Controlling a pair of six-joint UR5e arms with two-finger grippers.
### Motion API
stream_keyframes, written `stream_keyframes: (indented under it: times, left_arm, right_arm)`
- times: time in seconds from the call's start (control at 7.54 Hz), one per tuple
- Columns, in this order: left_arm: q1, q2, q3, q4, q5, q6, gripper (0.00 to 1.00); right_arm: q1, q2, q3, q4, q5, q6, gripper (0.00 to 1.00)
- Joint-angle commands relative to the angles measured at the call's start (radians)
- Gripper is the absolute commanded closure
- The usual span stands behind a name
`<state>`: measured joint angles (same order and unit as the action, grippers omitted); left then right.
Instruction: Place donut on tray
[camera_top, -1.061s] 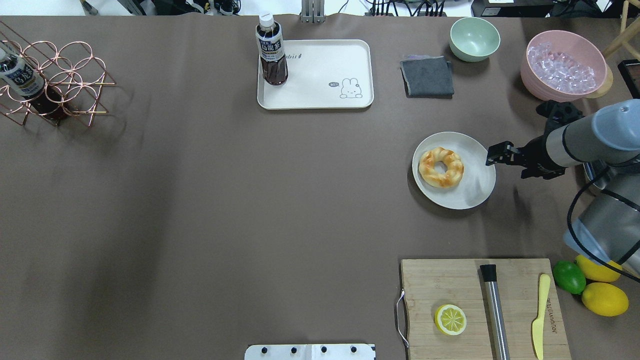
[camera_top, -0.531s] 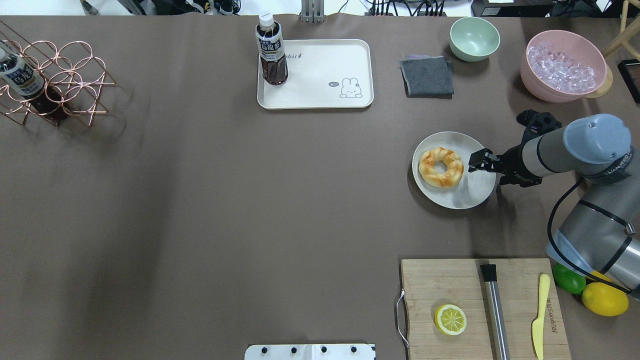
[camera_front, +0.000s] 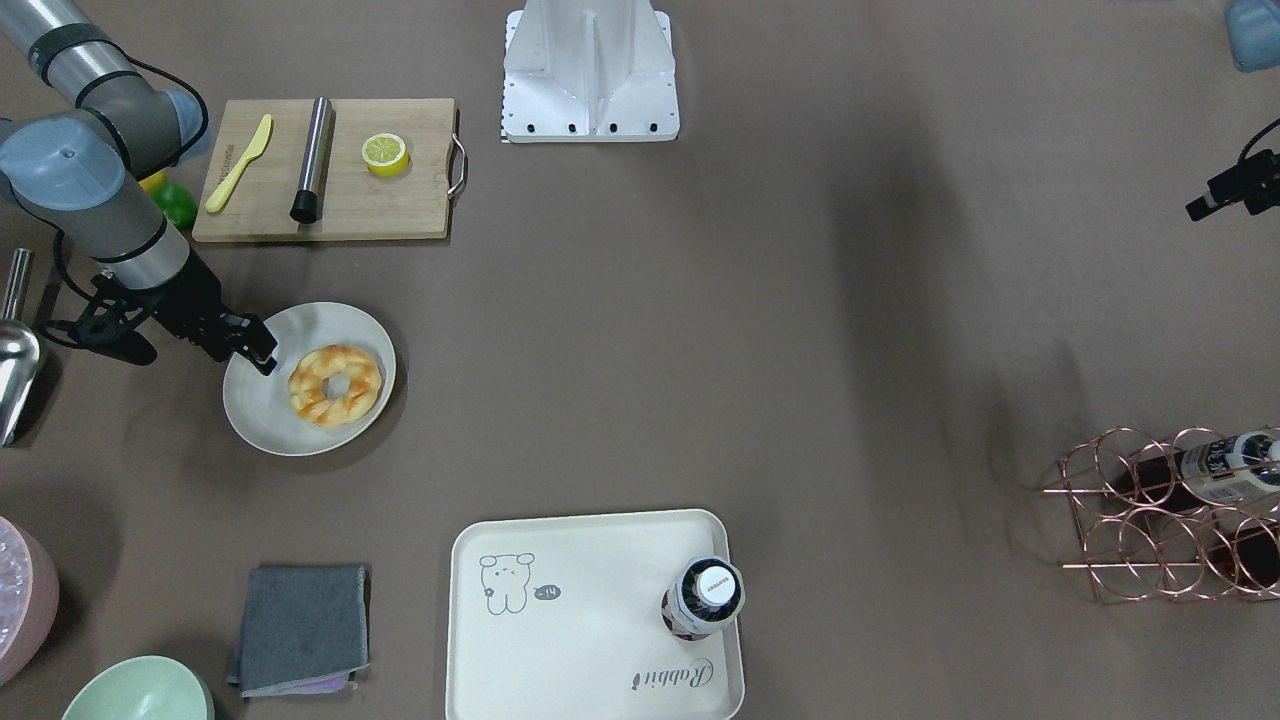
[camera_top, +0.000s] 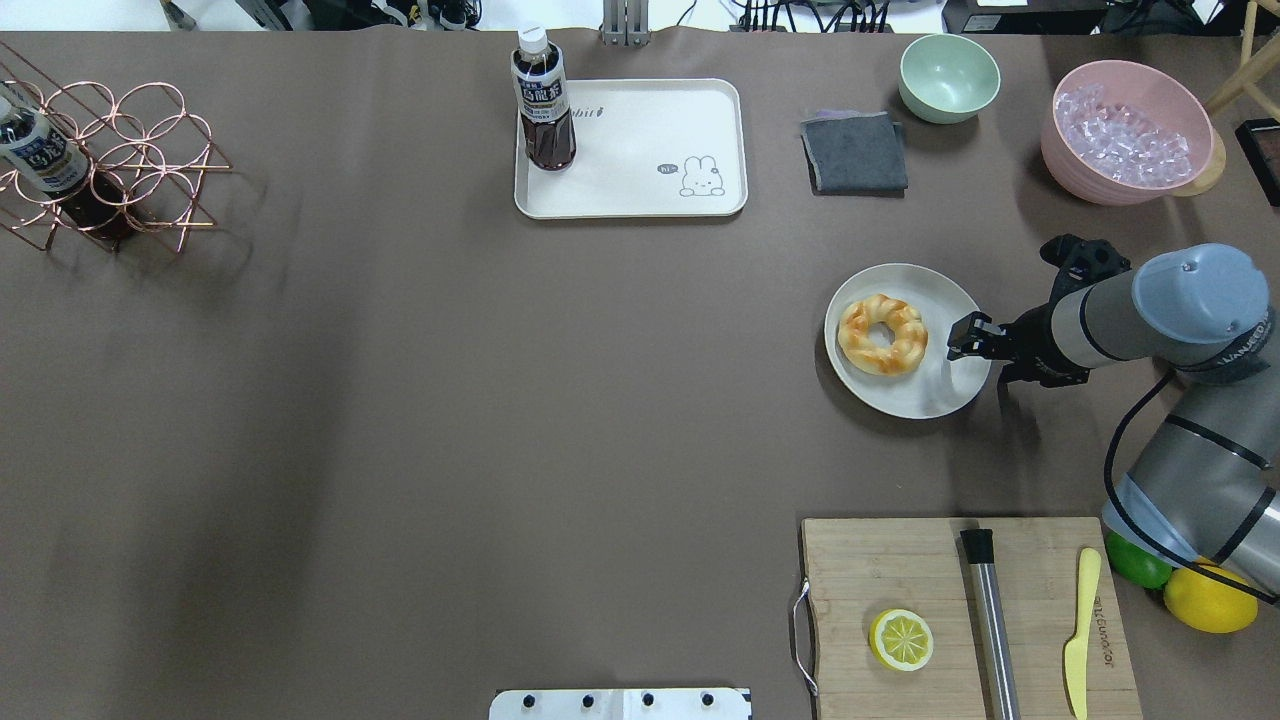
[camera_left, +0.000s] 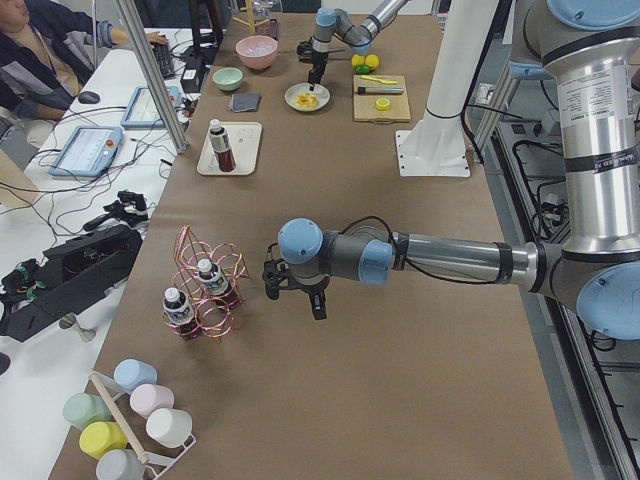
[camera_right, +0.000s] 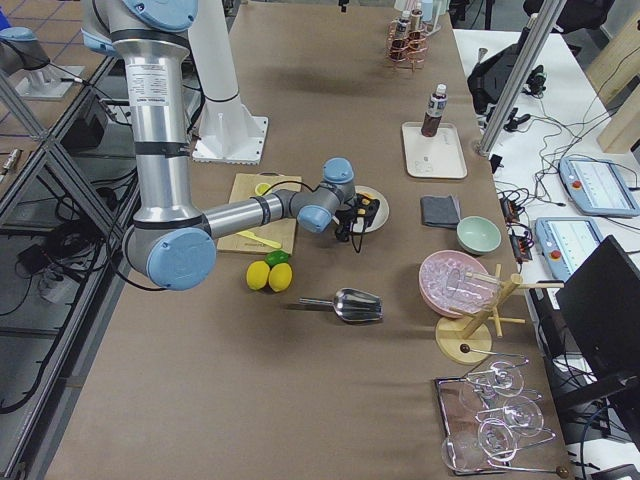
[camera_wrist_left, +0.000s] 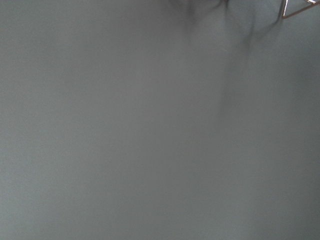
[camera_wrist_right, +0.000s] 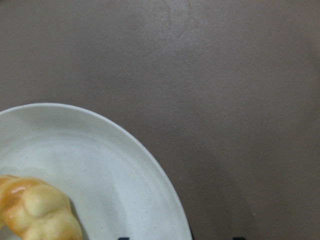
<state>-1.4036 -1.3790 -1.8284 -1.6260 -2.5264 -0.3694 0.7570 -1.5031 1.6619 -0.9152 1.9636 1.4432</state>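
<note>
brown table (camera_top: 500, 400), one donut (camera_top: 882, 335), one tray (camera_top: 640, 140)

Donut (camera_top: 882, 335) flat, apart from tray (camera_top: 640, 190)

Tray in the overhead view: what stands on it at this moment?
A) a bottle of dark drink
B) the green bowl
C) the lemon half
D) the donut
A: a bottle of dark drink stands upright at one end of the tray, while the donut lies on the round plate.
</note>
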Motion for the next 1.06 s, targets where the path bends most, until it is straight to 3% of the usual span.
stream_keyframes:
  times: [0.0,0.93]
  left_arm:
    - [0.000,0.000,-0.002,0.000,0.000,0.000,0.02]
    - [0.000,0.002,-0.002,0.000,0.000,0.001,0.02]
  right_arm:
    - [-0.001,-0.006,0.033,0.001,0.000,0.039,1.00]
    - [0.030,0.029,0.072,-0.013,0.012,0.051,1.00]
